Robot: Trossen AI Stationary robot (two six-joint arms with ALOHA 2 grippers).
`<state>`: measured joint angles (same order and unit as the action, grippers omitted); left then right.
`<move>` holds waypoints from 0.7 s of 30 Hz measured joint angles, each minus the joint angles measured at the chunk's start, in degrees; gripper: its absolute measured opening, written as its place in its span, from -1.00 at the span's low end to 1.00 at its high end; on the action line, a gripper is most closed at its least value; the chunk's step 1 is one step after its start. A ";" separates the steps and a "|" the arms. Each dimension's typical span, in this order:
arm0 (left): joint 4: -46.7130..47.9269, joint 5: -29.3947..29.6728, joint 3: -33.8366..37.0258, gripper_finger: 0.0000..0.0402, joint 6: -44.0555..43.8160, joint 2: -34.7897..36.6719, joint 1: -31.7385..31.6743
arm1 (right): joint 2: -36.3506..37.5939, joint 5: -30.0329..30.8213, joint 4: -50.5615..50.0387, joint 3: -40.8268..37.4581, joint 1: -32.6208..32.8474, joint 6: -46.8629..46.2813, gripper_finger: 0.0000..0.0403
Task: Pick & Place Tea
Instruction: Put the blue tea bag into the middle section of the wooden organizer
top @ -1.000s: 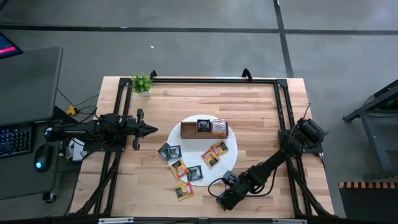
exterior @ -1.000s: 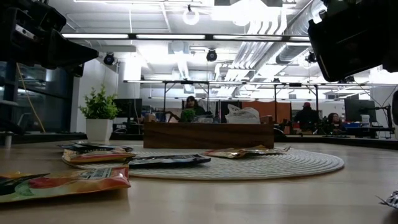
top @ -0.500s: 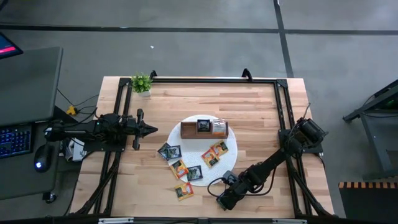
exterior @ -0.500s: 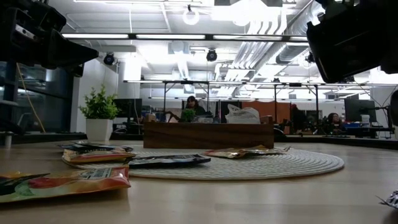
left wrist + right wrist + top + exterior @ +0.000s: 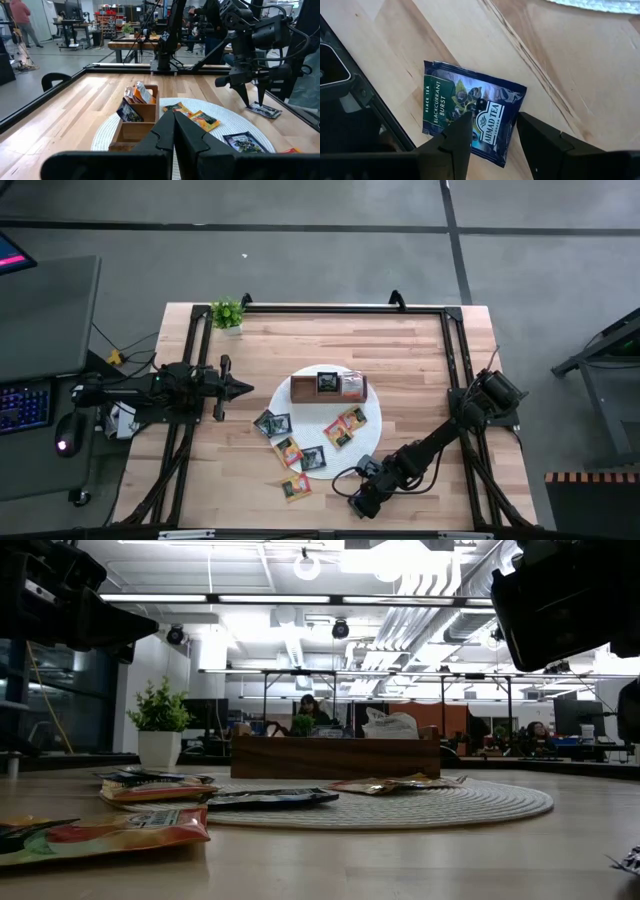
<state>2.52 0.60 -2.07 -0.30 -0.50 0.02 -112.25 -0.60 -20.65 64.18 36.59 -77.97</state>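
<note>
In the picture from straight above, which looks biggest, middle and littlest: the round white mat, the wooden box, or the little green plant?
1. The round white mat looks biggest.
2. The wooden box standing on it comes next.
3. The little green plant at the table's corner looks smallest, clearly smaller than the box.

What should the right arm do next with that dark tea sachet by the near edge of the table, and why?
Probably lower straight down and close. The right gripper hovers with its fingers part open over the dark sachet, which lies flat on the bare table, off the mat, not yet gripped.
</note>
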 joint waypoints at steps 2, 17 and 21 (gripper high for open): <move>0.00 -0.02 0.00 -1.00 0.00 -0.01 0.00 | -0.07 0.06 -0.21 0.00 -0.02 0.14 -0.22; 0.00 -0.05 -0.02 -1.00 0.01 0.01 -0.01 | -0.74 0.87 -0.54 0.09 -0.30 3.37 -0.24; 0.00 -0.07 0.00 -1.00 -0.01 0.01 -0.01 | -0.74 1.08 -0.70 0.09 -0.33 3.49 -0.27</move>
<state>2.52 0.54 -2.07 -0.32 -0.49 0.01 -112.99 0.48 -21.35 64.27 36.27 -74.48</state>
